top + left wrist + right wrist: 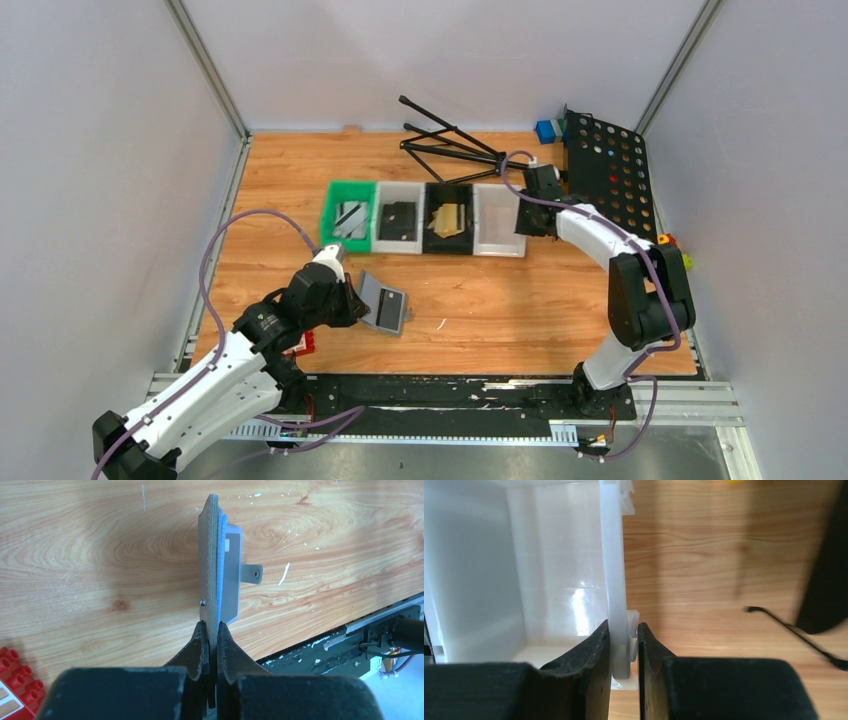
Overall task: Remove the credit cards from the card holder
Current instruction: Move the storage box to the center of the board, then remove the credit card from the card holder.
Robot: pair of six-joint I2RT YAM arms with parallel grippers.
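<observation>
The grey card holder [383,302] lies open on the wood, one flap raised. My left gripper [352,300] is shut on that flap. In the left wrist view the flap [207,565] stands edge-on between my fingers, the gripper [212,630] is closed on it, and the side tab [251,573] points right. A silvery-grey card [350,218] lies in the green tray, a black card [398,221] in the white tray, a gold card [448,217] in the black tray. My right gripper [520,218] is shut on the wall [613,555] of the end white tray [497,240]; it also shows in the right wrist view [623,630].
A red block with white squares [303,343] lies by my left arm; it also shows in the left wrist view [15,680]. A black folding stand [450,145], a black pegboard [610,170] and a blue block [545,130] are at the back right.
</observation>
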